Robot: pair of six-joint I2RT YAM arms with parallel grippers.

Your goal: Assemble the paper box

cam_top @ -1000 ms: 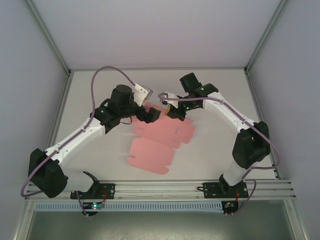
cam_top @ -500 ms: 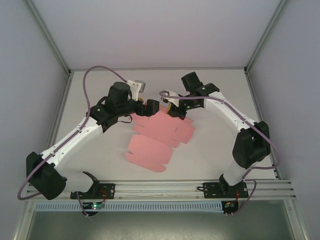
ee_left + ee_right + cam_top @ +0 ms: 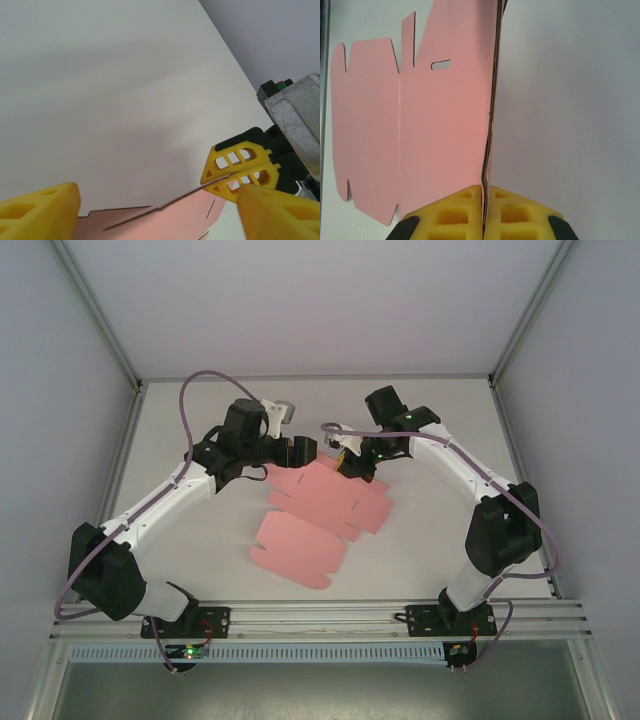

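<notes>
Pink die-cut paper box point(image 3: 318, 515), unfolded, mostly flat, far flap raised.

White table point(image 3: 440, 430); pale walls point(image 3: 300, 300) behind and beside (metal posts point(image 3: 93, 310) in the far corners); aluminium rail point(image 3: 320, 614) along near edge.

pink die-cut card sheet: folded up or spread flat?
Mostly spread: the pink die-cut card sheet hangs over the white table, flaps unfolded. It is held up by its far edge, pinched by the right gripper.

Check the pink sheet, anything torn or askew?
Nothing stands out. The paper box sheet hangs over the table by its far edge, pinched in the right gripper. The left gripper hangs open beside that edge.
</notes>
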